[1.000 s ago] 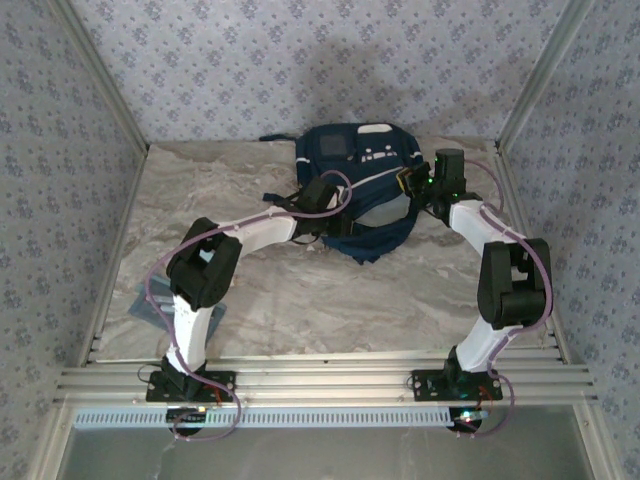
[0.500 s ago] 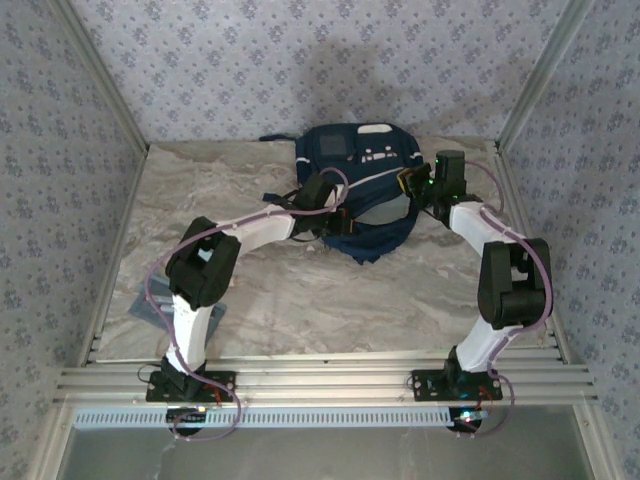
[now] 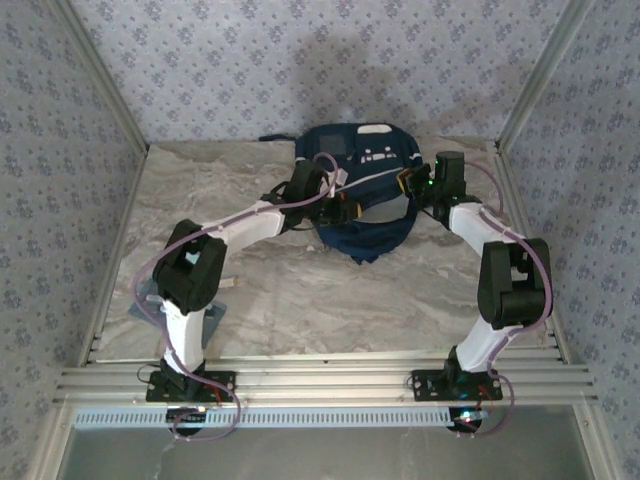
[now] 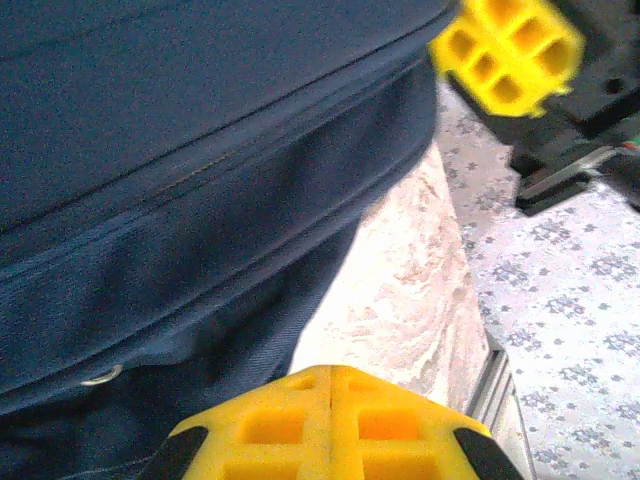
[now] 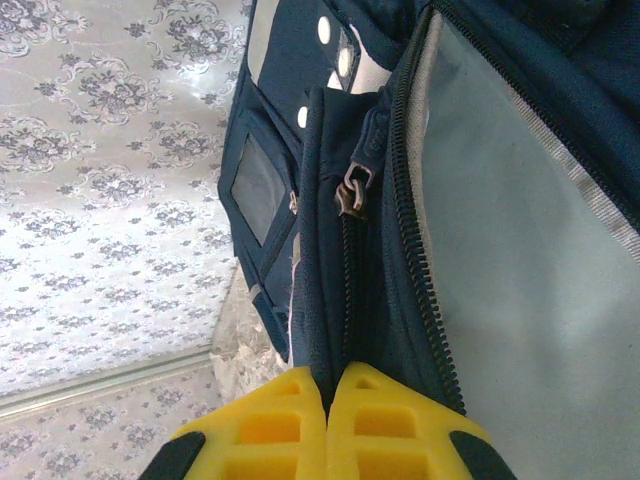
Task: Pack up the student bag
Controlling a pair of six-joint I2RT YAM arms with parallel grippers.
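Vs. 1 s ago the left arm has shifted a little, so the left gripper [image 3: 338, 205] is now at the near-left edge of the student bag [image 3: 360, 160], at the table's [image 3: 250, 280] back-centre; its pads are pressed together, nothing visible between. The right gripper [image 5: 328, 378] is clamped on the zipper rim, prob. keeping the bag open. The bag's inside is partly visible, and the flat bluish thing [image 3: 140, 300] beside the left arm is half covered, so I can't identify it.
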